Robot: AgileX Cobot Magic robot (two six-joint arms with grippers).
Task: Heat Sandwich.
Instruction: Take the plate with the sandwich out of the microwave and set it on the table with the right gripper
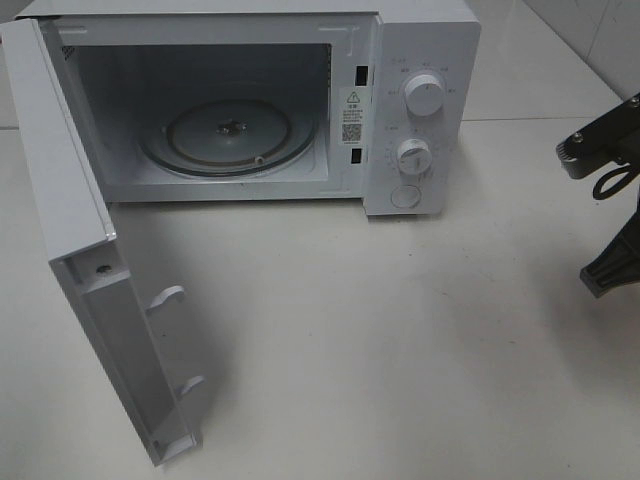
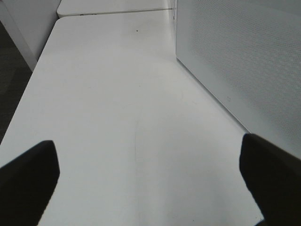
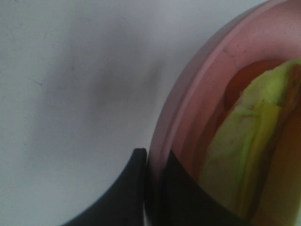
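The sandwich (image 3: 244, 141) shows only in the right wrist view: pale bread with yellow-green filling, lying on a round pink plate (image 3: 197, 84). My right gripper (image 3: 155, 174) is shut on the plate's rim, one dark finger (image 3: 131, 193) outside it and the other inside. In the exterior high view only part of the right arm (image 1: 610, 200) shows at the right edge; plate and sandwich are out of frame there. My left gripper (image 2: 148, 155) is open and empty above bare table.
A white microwave (image 1: 420, 100) stands at the back, its door (image 1: 90, 290) swung wide open to the left and reaching the table's front. Its glass turntable (image 1: 228, 135) is bare. The microwave's open door stands close beside my left gripper.
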